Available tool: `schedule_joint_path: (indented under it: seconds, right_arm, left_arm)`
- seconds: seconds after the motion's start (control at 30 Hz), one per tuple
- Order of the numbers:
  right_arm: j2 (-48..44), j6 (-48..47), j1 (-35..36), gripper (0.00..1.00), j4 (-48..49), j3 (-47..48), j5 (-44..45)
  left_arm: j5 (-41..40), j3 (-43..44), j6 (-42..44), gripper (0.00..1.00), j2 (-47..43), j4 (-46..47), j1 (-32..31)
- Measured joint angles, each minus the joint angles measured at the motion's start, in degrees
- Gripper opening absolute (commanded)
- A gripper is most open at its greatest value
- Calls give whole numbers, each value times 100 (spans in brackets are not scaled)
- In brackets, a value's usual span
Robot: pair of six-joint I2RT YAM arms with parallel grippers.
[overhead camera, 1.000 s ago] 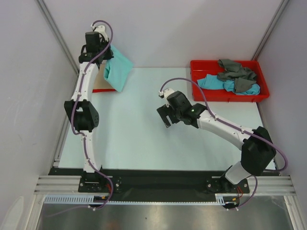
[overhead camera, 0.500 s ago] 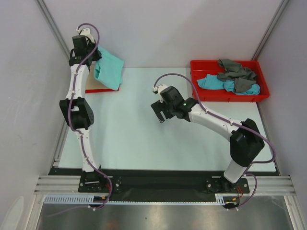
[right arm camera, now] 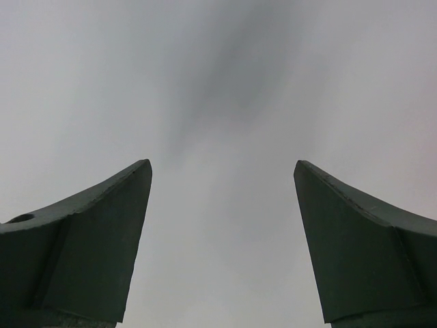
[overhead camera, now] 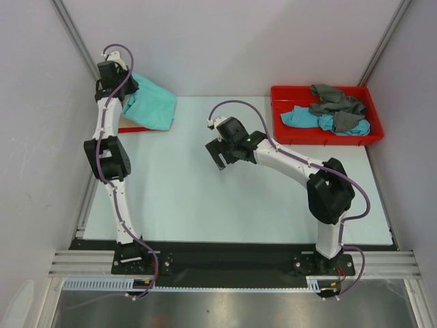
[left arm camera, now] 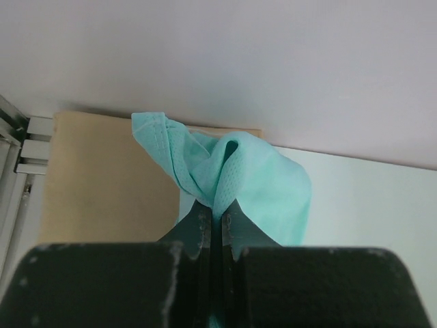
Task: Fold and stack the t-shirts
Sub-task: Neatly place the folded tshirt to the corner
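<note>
1. On the far left, my left gripper (left arm camera: 218, 217) was pinched tight on a bunched fold of the mint-green t-shirt (overhead camera: 151, 106). The cloth hung down from the jaws over the far left corner of the table (overhead camera: 205, 198).
2. Under it lay a flat beige t-shirt (left arm camera: 102, 178), with a thin bit of red cloth (overhead camera: 134, 128) peeking out below. I could not tell if the mint-green one touched them.
3. I judged this shirt to be light and very floppy. It sagged and made a lump where I held it, so one pinch would not keep it flat. I thought a good place to grab was a hem or a corner, with both layers in the jaws, so it would not slip out.
4. In the middle, my right gripper (right arm camera: 222, 167) was spread wide with nothing in it. It hung above the bare table, well apart from every shirt.
5. On the far right stood the red tray (overhead camera: 280, 92). Inside were a turquoise-blue t-shirt (overhead camera: 300, 117) and a grey t-shirt (overhead camera: 334, 102), all crumpled and partly on top of each other.
6. I guessed those two might drag each other along, since soft cloth catches. I would pick a loose edge that stuck up, not the middle of the pile.
</note>
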Motion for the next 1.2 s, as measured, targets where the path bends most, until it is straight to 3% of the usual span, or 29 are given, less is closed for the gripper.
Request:
schedule_joint_path:
  seconds: [0.37, 0.7, 0.97, 1.07, 1.13, 1.2]
  right_arm:
    - [782, 0, -20, 91, -275, 887, -151]
    - [1067, 68, -238, 94, -365, 1058, -409]
    - [1084, 267, -514, 93, -415, 1058, -643]
    - [1084, 323, -605, 93, -413, 1058, -741]
    - [1084, 367, -649, 93, -413, 1056, -796]
    - [1084, 391, -673, 93, -409, 1040, -828]
  left_arm:
    - [195, 24, -387, 0, 566, 741, 592]
    - [260, 76, -643, 0, 1086, 1224, 699]
    - [-234, 85, -673, 13, 1106, 1283, 708]
    - [-424, 85, -658, 29, 1106, 1263, 715]
    - [-514, 85, -619, 67, 1106, 1268, 721]
    - [-595, 81, -638, 71, 1106, 1266, 726]
